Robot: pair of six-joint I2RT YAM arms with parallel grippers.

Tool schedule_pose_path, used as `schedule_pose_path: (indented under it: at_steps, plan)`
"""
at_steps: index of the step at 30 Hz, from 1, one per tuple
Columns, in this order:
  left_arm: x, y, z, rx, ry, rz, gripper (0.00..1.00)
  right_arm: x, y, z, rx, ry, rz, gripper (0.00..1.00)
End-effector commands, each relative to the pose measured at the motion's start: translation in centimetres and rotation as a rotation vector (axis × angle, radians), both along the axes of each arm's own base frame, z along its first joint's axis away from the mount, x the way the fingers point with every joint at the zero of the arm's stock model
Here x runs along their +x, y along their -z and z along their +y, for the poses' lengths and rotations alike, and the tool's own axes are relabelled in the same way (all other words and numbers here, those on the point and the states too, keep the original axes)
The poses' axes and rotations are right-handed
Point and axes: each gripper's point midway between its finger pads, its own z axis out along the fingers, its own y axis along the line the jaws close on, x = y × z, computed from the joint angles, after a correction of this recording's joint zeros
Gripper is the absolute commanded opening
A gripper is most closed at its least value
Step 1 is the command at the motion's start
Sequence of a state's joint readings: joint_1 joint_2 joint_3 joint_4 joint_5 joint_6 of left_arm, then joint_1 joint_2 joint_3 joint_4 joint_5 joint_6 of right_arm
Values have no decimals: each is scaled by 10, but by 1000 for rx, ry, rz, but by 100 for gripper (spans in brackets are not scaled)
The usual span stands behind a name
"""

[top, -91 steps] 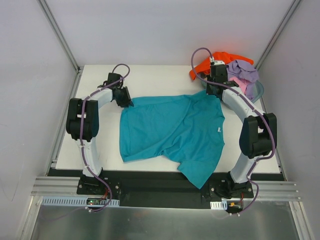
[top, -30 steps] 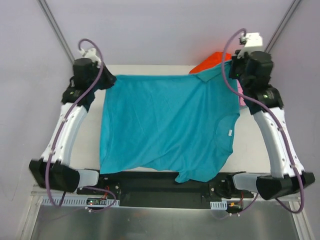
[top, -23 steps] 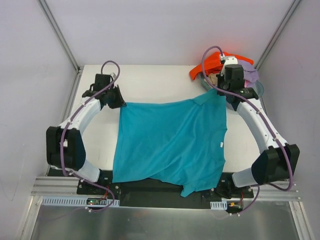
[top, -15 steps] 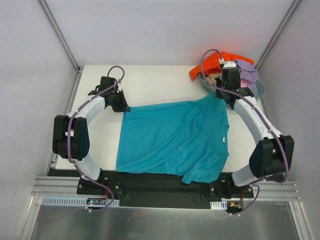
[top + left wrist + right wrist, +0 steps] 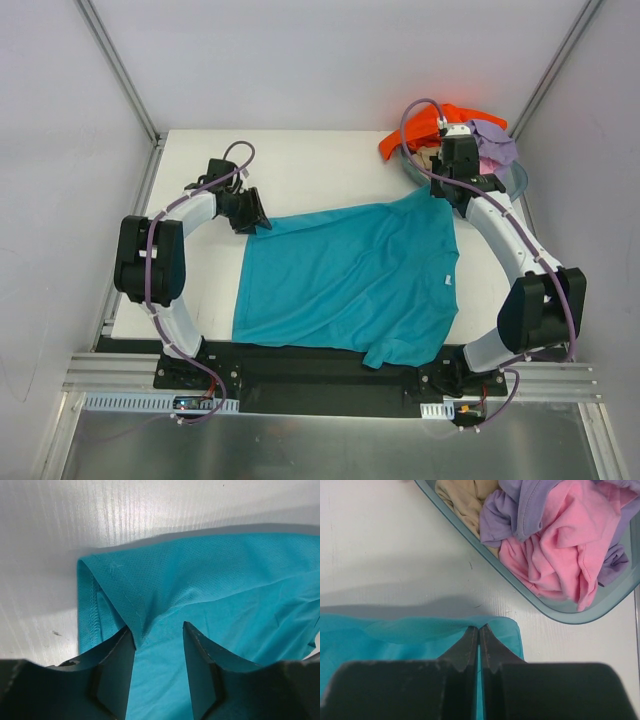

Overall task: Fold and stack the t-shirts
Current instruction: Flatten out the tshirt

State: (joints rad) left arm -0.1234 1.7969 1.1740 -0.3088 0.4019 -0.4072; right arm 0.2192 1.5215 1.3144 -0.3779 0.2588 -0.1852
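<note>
The teal t-shirt (image 5: 345,280) lies spread on the white table (image 5: 300,160), its far right corner held up, its white neck tag (image 5: 447,281) at the right and its near edge hanging over the table front. My left gripper (image 5: 257,217) is low over the shirt's far left corner; in the left wrist view its jaws (image 5: 157,630) stand open with teal cloth (image 5: 225,580) lying between them. My right gripper (image 5: 440,190) is at the far right corner, shut (image 5: 479,627) on the teal hem (image 5: 395,635). Orange (image 5: 420,130), lavender (image 5: 505,515), pink (image 5: 560,555) and beige (image 5: 460,495) shirts are in the basin.
The grey-blue round basin (image 5: 515,180) stands at the table's far right corner, its rim (image 5: 555,610) just beyond my right fingers. Bare white table lies left of and behind the teal shirt. Enclosure walls and frame posts close in both sides.
Both arms lifted the teal shirt high, then lowered and laid most of it on the table. The left gripper has slid slightly right and let go of its corner.
</note>
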Motion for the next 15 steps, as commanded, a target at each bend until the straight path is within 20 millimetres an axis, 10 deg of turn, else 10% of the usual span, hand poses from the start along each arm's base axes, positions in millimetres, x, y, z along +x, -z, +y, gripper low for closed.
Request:
schedule_pose_path:
  at_steps: [1, 15]
  plan:
    - [2, -6, -2, -17, 23, -30, 44, 10, -13, -4, 11, 34, -47, 1]
    - [-23, 13, 5, 11, 3, 35, 51, 19, -19, 1, 26, 20, -55, 1]
